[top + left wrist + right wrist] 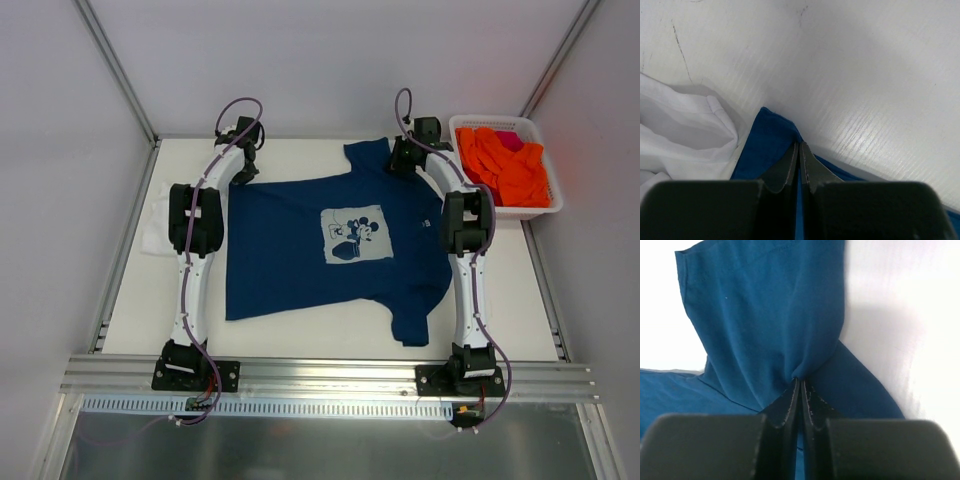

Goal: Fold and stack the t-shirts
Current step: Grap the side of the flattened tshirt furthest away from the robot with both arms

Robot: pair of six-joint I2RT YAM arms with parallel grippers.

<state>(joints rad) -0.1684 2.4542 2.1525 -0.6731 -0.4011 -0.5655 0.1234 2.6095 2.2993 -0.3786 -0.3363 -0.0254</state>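
The navy t-shirt (pixel 300 250) lies spread flat on the table, its pale mouse print (pixel 356 236) facing up. My left gripper (pixel 243 172) is shut on the shirt's far left corner; the left wrist view shows the fingers pinching blue cloth (pixel 767 145). My right gripper (pixel 402 160) is shut on the shirt near its far sleeve; the right wrist view shows the cloth (pixel 765 315) bunched at the fingertips. The white t-shirt (pixel 155 222) lies crumpled at the left, partly under my left arm, and also shows in the left wrist view (pixel 680 135).
A white basket (pixel 480 125) holding orange cloth (pixel 510 165) stands at the far right of the table. Metal frame posts and white walls close in the table on the left, back and right.
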